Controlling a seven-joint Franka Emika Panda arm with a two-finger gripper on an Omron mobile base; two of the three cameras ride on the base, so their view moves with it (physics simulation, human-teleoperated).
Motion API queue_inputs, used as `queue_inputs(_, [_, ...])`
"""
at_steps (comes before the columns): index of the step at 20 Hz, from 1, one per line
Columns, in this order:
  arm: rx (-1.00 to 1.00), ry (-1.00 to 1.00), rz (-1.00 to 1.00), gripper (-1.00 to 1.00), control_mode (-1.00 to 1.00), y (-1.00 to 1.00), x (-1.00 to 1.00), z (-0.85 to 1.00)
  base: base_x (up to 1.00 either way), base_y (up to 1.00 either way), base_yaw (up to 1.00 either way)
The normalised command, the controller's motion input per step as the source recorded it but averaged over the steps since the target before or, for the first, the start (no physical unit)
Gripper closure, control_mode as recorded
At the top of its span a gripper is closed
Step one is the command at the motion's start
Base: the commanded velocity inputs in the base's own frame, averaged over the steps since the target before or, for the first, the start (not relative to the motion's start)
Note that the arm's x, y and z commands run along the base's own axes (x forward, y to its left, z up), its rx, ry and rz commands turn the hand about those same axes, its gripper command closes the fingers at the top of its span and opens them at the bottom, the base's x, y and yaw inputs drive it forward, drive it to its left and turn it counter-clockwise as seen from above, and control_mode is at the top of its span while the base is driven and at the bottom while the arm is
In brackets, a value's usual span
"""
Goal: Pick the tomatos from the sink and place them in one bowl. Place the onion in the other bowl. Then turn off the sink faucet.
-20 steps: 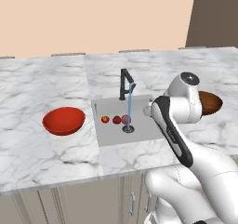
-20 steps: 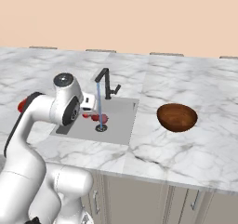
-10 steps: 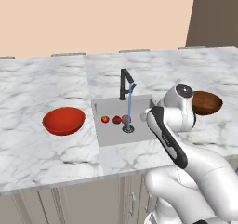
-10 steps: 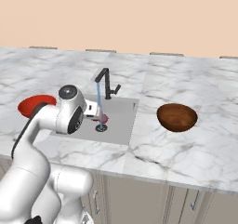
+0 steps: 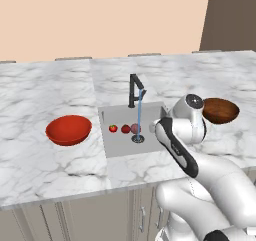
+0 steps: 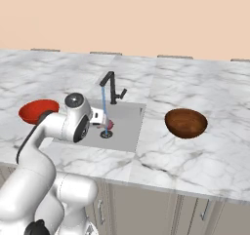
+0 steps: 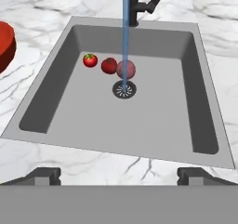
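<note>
Gripper [image 7: 119, 174] spread wide and empty, its two dark finger tips far apart at the near rim of the grey rectangular recessed sink [image 7: 51, 97], touching nothing. Three small balls in a row on the basin floor toward the back: a bright red tomato with a green top [image 7: 90, 60], just beside it a darker red tomato [image 7: 109, 65], then a pinkish-purple onion [image 7: 126, 69] apparently touching that second tomato, though hard to say for sure. Round dark drain [image 7: 124, 89] just in front of the onion, a thin blue stream of water [image 7: 126, 32] falling onto it from the slim black faucet [image 5: 133, 90]. Wide shallow bright red-orange bowl [image 5: 69, 130] on the white marble tabletop [image 5: 45, 95] left of the sink; glossy dark brown bowl [image 6: 185, 123] well apart on the right.
</note>
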Motion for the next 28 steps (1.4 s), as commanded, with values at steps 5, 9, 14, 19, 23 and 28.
queue_inputs(5, [0.00,0.00,0.08,-1.00,-1.00,-0.03,0.01,-0.08,0.00,0.00,0.00])
queue_inputs(9, [0.01,0.00,0.11,-1.00,-1.00,-0.05,0.10,-0.01,0.00,0.00,0.00])
queue_inputs(14, [0.00,0.00,0.08,-1.00,-1.00,-0.03,0.22,-0.01,0.00,0.00,0.00])
queue_inputs(19, [0.00,0.00,0.05,-1.00,-1.00,0.00,0.21,-0.05,0.00,0.00,0.00])
queue_inputs(23, [0.00,0.00,0.04,-1.00,-1.00,0.00,0.17,-0.06,0.00,0.00,0.00])
queue_inputs(28, [0.00,0.00,0.02,-1.00,-1.00,0.00,0.23,-0.13,0.00,0.00,0.00])
